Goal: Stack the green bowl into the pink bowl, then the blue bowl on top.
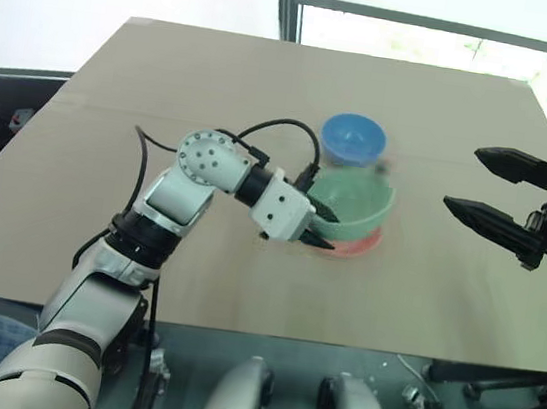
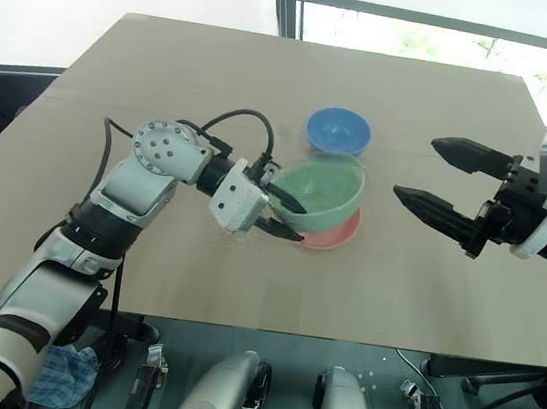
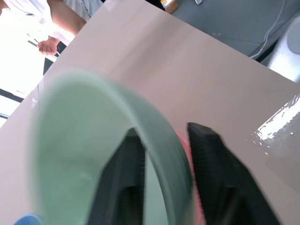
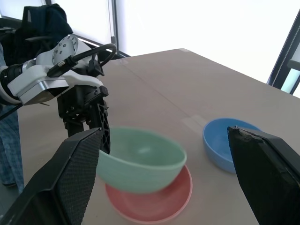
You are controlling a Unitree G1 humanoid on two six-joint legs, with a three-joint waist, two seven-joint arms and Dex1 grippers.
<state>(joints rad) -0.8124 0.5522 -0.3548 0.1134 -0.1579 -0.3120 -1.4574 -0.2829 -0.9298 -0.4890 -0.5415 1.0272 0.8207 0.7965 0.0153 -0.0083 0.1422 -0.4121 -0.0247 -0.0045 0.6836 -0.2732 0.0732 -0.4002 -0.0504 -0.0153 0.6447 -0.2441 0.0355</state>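
Two black fingers of left gripper (image 2: 290, 219) straddle matte green bowl (image 2: 323, 193) rim (right gripper (image 2: 432, 175) agape).

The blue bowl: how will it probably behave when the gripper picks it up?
The blue bowl keeps its round shape, so probably stiff. Its smooth surface may slip in the fingers. It stands upright on the table, unlikely to roll.
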